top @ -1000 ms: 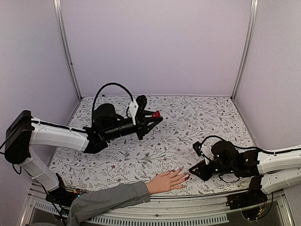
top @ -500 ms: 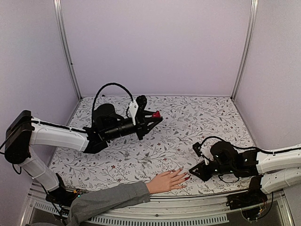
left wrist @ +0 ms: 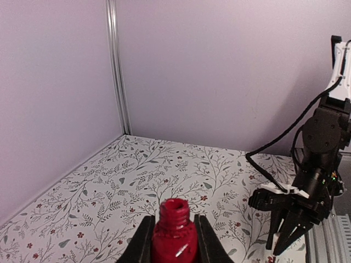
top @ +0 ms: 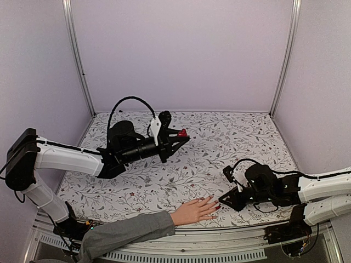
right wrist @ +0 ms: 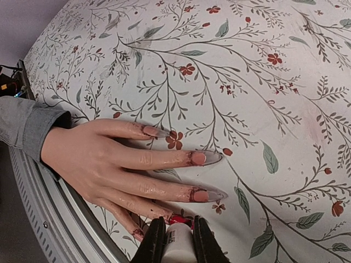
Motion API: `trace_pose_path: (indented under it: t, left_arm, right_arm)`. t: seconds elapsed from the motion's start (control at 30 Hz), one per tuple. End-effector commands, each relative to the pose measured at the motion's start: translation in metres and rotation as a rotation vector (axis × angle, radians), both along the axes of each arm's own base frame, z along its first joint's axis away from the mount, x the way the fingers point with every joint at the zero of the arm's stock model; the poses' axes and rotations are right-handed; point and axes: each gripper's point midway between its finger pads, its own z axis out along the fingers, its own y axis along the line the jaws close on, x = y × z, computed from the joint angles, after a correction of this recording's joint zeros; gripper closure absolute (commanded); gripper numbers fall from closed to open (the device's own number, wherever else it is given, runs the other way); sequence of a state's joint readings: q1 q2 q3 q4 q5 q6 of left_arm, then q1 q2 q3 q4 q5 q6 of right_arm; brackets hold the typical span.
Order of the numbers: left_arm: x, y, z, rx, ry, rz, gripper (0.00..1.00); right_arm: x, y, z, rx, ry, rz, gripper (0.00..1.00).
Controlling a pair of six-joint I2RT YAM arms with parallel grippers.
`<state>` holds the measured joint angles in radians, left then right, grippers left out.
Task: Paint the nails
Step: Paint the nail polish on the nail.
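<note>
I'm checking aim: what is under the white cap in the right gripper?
A glossy red nail shows just past the white cap in the right gripper; whatever lies beneath the cap itself is covered.

Lilac walls [top: 181,55], floral tabletop [top: 241,137]

The left arm [top: 71,159] reaches from the near left corner toward the middle of the table [top: 241,137] and is raised above it. The left gripper [top: 178,137] is clamped on a red bottle [left wrist: 174,241]. The right arm [top: 323,189] lies low by the near edge, and the right gripper [top: 222,198] pinches a white cap [right wrist: 178,244].
</note>
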<state>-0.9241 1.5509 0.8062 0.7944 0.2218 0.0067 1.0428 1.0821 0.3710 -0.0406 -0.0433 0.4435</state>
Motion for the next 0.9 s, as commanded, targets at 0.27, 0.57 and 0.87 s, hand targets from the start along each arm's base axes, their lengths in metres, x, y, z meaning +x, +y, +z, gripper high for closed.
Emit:
trace_pose_path:
  t: [0.27, 0.57, 0.87]
  left_arm:
    - [0.005, 0.007, 0.009, -0.03, -0.017, 0.022, 1.0]
    - [0.005, 0.007, 0.009, -0.03, -0.017, 0.021, 1.0]
    - [0.006, 0.008, 0.008, -0.027, -0.016, 0.024, 1.0]
  right_arm:
    - [-0.002, 0.003, 0.016, 0.05, -0.041, 0.023, 1.0]
    - [-0.003, 0.004, 0.006, 0.029, -0.018, 0.023, 1.0]
    - [-0.001, 0.002, 0.001, 0.014, -0.013, 0.011, 1.0]
